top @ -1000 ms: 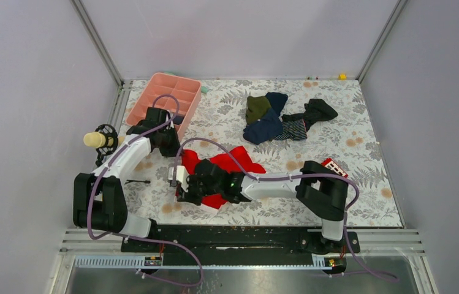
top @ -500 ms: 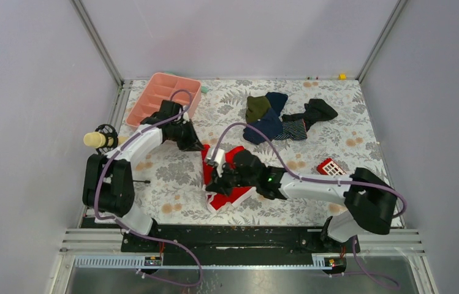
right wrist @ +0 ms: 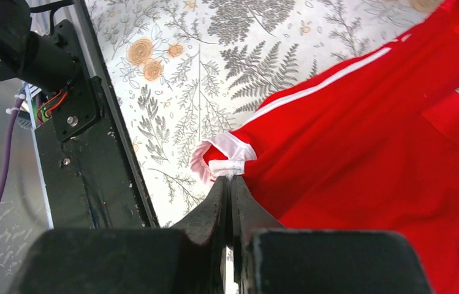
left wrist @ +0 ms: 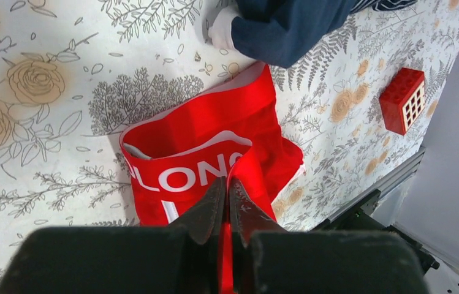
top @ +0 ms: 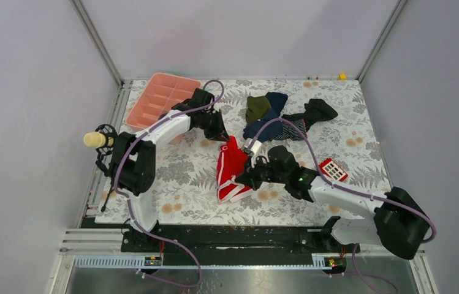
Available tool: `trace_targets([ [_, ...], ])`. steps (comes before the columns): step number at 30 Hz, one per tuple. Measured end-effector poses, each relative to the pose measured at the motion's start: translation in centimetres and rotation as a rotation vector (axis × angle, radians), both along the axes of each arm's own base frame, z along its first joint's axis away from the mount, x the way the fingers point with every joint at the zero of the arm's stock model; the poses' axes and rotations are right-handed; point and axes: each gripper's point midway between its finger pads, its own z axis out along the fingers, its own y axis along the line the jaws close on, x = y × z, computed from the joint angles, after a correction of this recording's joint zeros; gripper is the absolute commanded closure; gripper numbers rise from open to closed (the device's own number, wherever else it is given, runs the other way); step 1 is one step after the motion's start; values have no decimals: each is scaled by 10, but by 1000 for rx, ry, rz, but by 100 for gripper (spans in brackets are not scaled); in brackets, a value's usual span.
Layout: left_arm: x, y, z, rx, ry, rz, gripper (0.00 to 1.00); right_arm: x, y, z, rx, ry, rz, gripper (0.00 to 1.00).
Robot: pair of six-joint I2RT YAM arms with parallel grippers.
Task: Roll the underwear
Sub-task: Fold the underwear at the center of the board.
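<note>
The left tool and right tool each pinch an edge of the underwear, draped over the desk.

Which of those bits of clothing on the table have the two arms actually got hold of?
The red underwear: the left gripper and the right gripper each pinch it. The dark garments lie heaped farther back, untouched.
</note>
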Motion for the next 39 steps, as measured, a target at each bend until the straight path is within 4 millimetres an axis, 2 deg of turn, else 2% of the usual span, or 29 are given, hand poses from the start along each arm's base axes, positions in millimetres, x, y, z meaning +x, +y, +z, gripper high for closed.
trace_targets([
  [5, 8, -8, -3, -13, 20, -11, 100, 3, -22, 5, 16, 10, -67, 100],
  [13, 5, -31, 10, -104, 8, -56, 100, 12, -42, 3, -6, 52, -161, 100],
  [18, 1, -46, 5, -105, -3, -76, 100, 15, -54, -5, -34, 83, -199, 100],
  [24, 3, -42, -12, -54, 16, -54, 100, 17, -66, -17, -73, 108, -247, 100],
  [30, 5, -37, -18, -19, 15, -32, 100, 25, -77, -27, -108, 125, -305, 100],
  [39, 5, -37, -32, 21, 25, -19, 100, 32, -90, -65, -216, 199, -362, 100],
])
